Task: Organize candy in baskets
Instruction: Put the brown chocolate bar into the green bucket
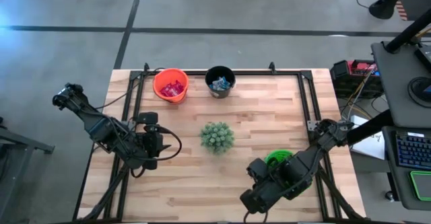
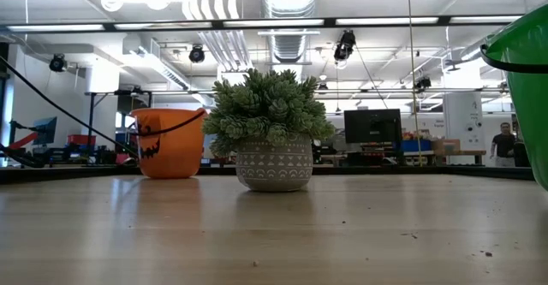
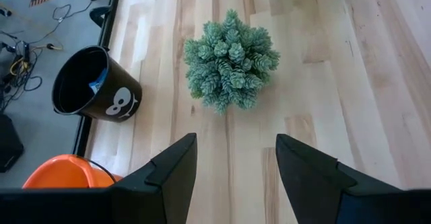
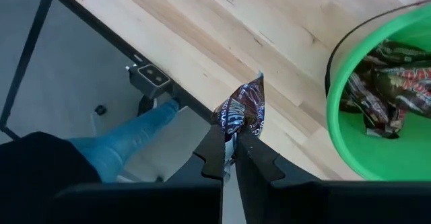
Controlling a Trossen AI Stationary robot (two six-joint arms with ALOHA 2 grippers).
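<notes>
Three baskets stand on the wooden table. The orange basket (image 1: 170,84) at the far side holds red candy, and the black basket (image 1: 220,81) beside it holds blue-and-silver candy. The green basket (image 1: 276,158) at the near right holds dark brown candy (image 4: 384,83), and my right arm partly covers it. My right gripper (image 4: 231,158) is over the table's near edge, just left of the green basket (image 4: 350,143), shut on a dark brown candy (image 4: 244,109). My left gripper (image 3: 236,163) hangs open and empty at the table's left, pointing toward the plant. My right gripper pinches one end of the dark brown candy's wrapper (image 4: 232,131) between its two fingers. The fingers point steeply down. The rest of the candy sticks out past the fingertips, lifted clear above the table's near edge.
A spiky green plant (image 1: 217,137) in a grey pot (image 2: 274,165) stands mid-table. A person's leg in jeans (image 4: 128,150) shows just beyond the near edge. Black frame rails (image 1: 135,96) run along the table's sides. Electronics and a desk (image 1: 404,83) stand to the right.
</notes>
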